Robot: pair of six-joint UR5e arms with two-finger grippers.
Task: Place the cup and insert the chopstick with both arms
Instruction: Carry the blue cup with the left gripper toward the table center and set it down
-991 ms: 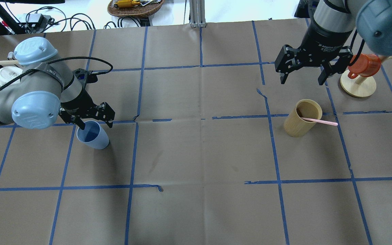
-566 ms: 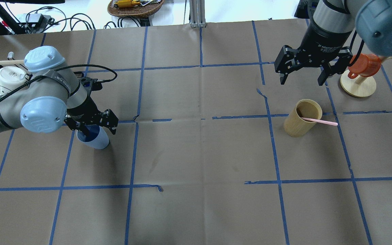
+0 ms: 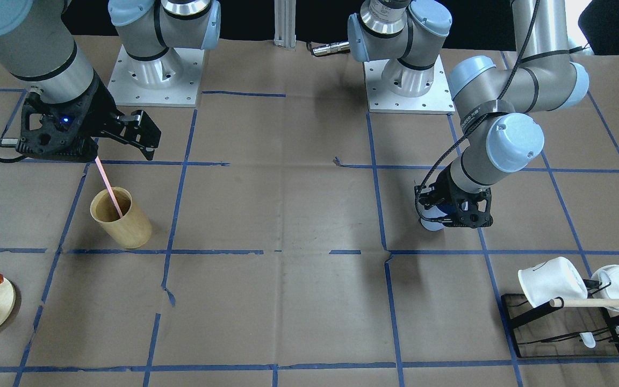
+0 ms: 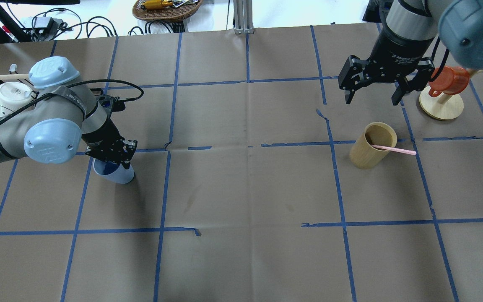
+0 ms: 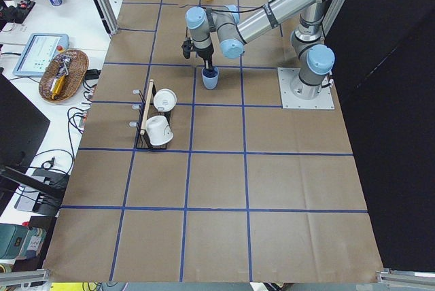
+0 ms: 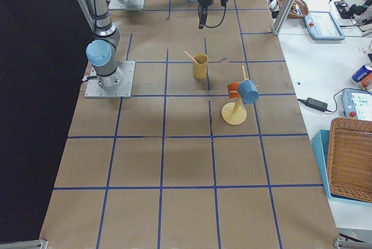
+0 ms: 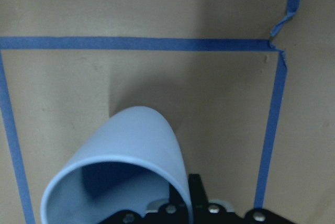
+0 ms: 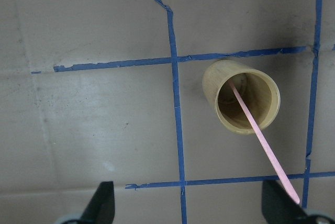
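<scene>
**Front-facing view:** The left arm (image 3: 495, 145) is bent down over the bench (image 3: 299, 301) with its wrist pointed downward. The left fingers (image 3: 457, 215) are drawn narrow on the rim of the cup (image 3: 432, 224), most of which is hidden behind them. The right arm (image 3: 46, 59) is held above a wooden cylinder (image 3: 124, 223), in which the chopstick (image 3: 109, 188) is leaned. Only one of the right fingers (image 3: 145, 137) is seen here. A mug rack (image 3: 556, 336) with white mugs is set at the lower right.

**Overhead view:** The cup is found in the left half of the bench, beside a crossing of blue tape, with the left fingers over its mouth. The right fingers are spread wide and held clear of the chopstick. The bench is covered in brown paper marked with a blue tape grid.

**Left-end view:** The cup is seen upright on the bench under the near arm. Desks with cables and a basket are set alongside.

**Left wrist view:** One finger is pressed against the cup's outer wall. The other finger is mostly cut off by the lower edge.

**Right wrist view:** Two fingertips are shown at the lower corners, far apart, with the cylinder and chopstick lying beyond them.
</scene>
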